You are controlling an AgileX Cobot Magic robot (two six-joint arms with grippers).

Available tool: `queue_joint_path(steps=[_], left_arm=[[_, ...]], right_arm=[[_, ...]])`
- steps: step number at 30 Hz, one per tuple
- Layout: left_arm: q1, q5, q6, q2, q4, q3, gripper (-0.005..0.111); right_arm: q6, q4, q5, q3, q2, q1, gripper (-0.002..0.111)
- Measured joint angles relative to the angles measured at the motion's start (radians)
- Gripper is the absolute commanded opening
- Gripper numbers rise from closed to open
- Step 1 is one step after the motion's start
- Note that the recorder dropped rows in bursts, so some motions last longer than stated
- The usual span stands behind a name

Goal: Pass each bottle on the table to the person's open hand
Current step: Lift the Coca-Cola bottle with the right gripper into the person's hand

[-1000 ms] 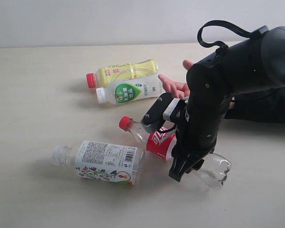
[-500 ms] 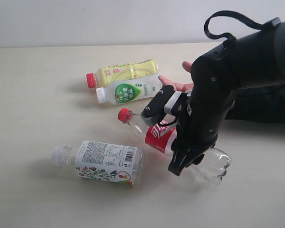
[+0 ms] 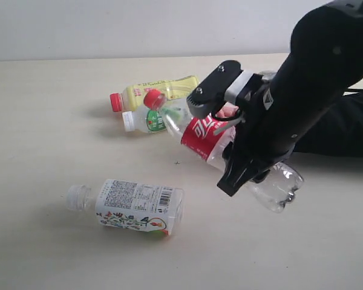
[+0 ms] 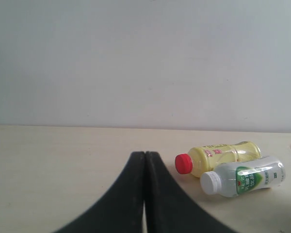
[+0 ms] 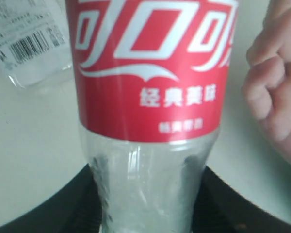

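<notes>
Right gripper clamps the clear red-label bottle at its waist below the label, jaws on either side of the clear body in the right wrist view. Bottle is in the air, off the table, tilted, long axis with the red cap up toward the far left corner and the base down toward the near right corner. Person's open hand sits just beside the label on the far-right-edge side, mostly hidden behind the gripper from the exterior view. Fingers look partly curled, contact cannot be told. Judged: short carry toward the far right edge to reach the palm. Right arm is nearer, bent down over the bottle. Left gripper has its fingers pressed together, empty
</notes>
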Motion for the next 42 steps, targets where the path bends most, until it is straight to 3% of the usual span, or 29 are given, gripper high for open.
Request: queue_joint_path(steps=[5,10,14,21,30,42], left_arm=[[0.000,0.000,0.000,0.000,0.000,0.000,0.000],[0.000,0.000,0.000,0.000,0.000,0.000,0.000],[0.000,0.000,0.000,0.000,0.000,0.000,0.000],[0.000,0.000,0.000,0.000,0.000,0.000,0.000],[0.000,0.000,0.000,0.000,0.000,0.000,0.000],[0.000,0.000,0.000,0.000,0.000,0.000,0.000]], right_arm=[[0.180,-0.003,0.011,0.000,-0.108,0.002,0.000],[0.426,-0.160,0.051,-0.008,-0.184,0.002,0.000],[0.647,-0.280,0.191,-0.099,-0.175,-0.033,0.000],[0.540,-0.035,0.262,-0.247,-0.058,-0.138,0.000],[0.521,-0.039,0.280,-0.269,0.217,-0.172,0.000],[0.541,-0.057,0.171,-0.277,0.240,-0.190,0.000]])
